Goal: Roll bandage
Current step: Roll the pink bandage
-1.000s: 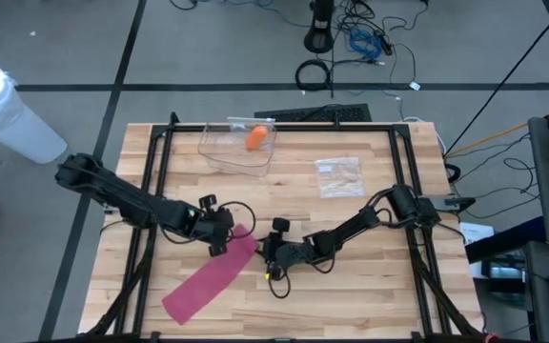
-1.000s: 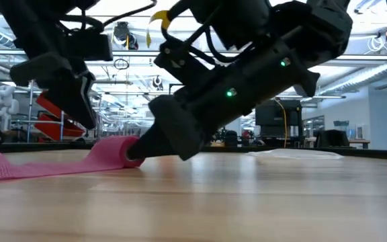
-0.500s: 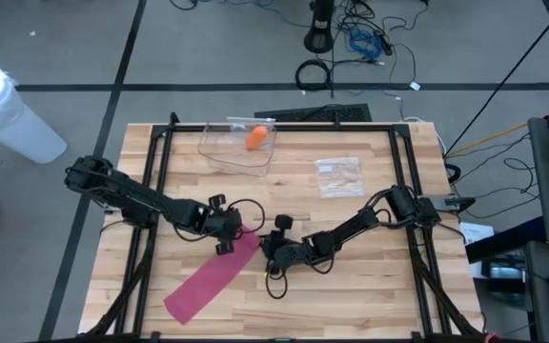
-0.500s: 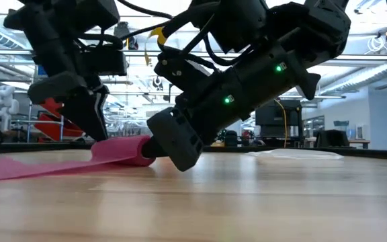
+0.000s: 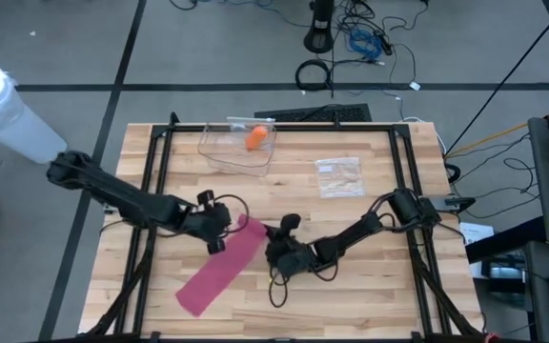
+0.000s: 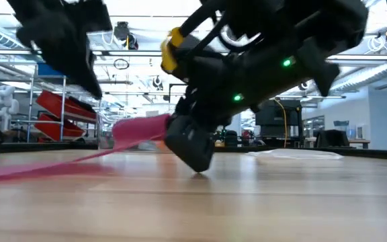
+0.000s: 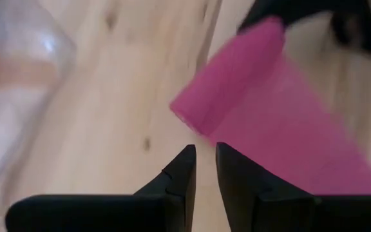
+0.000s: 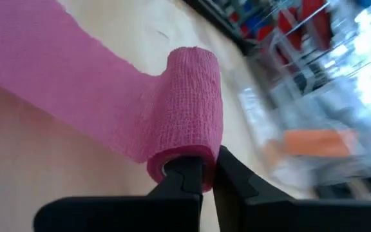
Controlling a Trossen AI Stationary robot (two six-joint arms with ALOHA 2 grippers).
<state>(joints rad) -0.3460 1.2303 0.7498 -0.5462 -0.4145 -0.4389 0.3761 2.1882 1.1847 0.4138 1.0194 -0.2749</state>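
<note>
Overhead view straight down on table [image 5: 370,276], low view level across it, wrist views close, all sharing bandage [image 5: 222,265].

Bandage [image 5: 223,267] between left hand [image 5: 219,232] and right hand [image 5: 273,250]

A wooden tabletop [image 5: 370,286] carries a clear plastic container [image 5: 237,145] holding an orange object [image 5: 254,138], with a clear packet [image 5: 339,176] lying well apart beside it.

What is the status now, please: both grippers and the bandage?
Right gripper shut on the roll end of the pink bandage, lifted off the table. Left gripper near the roll, fingers holding nothing. Loose tail lies flat. Nothing in the way.
</note>
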